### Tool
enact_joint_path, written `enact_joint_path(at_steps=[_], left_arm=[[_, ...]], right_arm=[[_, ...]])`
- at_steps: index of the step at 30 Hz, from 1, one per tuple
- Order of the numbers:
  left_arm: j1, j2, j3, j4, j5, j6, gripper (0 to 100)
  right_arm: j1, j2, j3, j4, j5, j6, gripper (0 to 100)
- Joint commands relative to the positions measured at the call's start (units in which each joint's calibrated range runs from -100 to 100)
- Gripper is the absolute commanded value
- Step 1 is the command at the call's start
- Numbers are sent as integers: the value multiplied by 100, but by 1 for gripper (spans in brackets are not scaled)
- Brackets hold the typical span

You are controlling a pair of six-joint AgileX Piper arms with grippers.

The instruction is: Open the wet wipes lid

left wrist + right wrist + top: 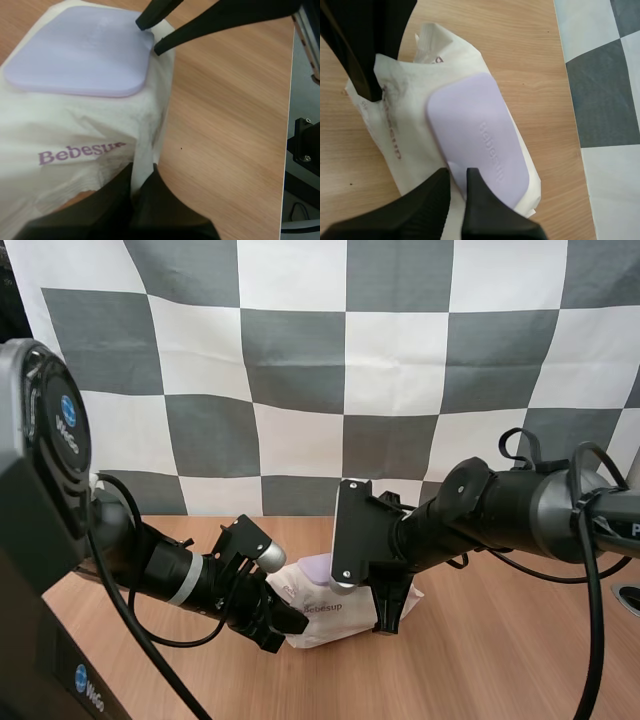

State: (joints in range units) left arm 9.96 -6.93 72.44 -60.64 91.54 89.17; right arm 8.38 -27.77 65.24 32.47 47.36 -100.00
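A white wet wipes pack (335, 622) with a flat lavender lid (318, 566) lies on the wooden table. My left gripper (290, 626) is shut on the pack's near end, where its tips (142, 186) pinch the wrapper's seam below the printed name on the pack (75, 135). My right gripper (387, 625) comes down on the other side. Its two tips (457, 177) stand a narrow gap apart and straddle the edge of the lid (480, 130). Seen from the left wrist, the right gripper (148, 37) straddles a corner of the lid (80, 50), which lies flat on the pack.
Bare wooden table (520, 650) stretches to the right of the pack. The table's side edge (287, 150) runs close by in the left wrist view. A round fitting (630, 598) sits at the far right of the table.
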Motion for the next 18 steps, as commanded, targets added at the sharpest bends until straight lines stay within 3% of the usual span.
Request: enact_joint_path(at_steps=[1,18], left_arm=[[1,1,-1,8,15,1,0],[1,1,-1,8,247,1,0]], right_arm=[[0,3,6,9,-4,0,34],[0,3,6,13,-250,0,35]])
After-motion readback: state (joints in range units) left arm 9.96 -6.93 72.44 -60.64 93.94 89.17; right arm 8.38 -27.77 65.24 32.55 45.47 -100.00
